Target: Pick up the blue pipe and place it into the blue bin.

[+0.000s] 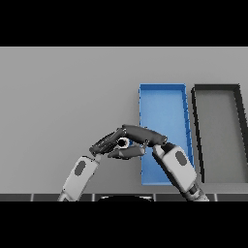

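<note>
On the grey tabletop (63,97) a blue bin (164,114) lies open, a long shallow tray running away from the robot, and just beside it on its right stands a black bin (218,135) of much the same shape, the two near each other but apart. Both arms come up from the lower edge and meet just left of the middle of the blue bin's long side. The right hand (143,134) reaches leftward across the bin's left wall, its dark fingers stretched out nearly flat and its thumb below them; its wrist and forearm lie over the near part of the blue bin. The left hand (104,143) comes in from the lower left, its fingers pointing up and to the right until they touch or overlap the right hand's fingertips. Between the two hands shows a small pale ring (123,142) with a dark centre, like the open end of a tube, but I cannot tell whether it is the blue pipe: only a bit of blue shows just right of it, and the fingers hide anything else there. The right hand's fingers and thumb seem to close around that ring, though how firmly it is held cannot be told. Whether the left hand's fingers grip anything or only rest against the other hand is likewise hidden.
</note>
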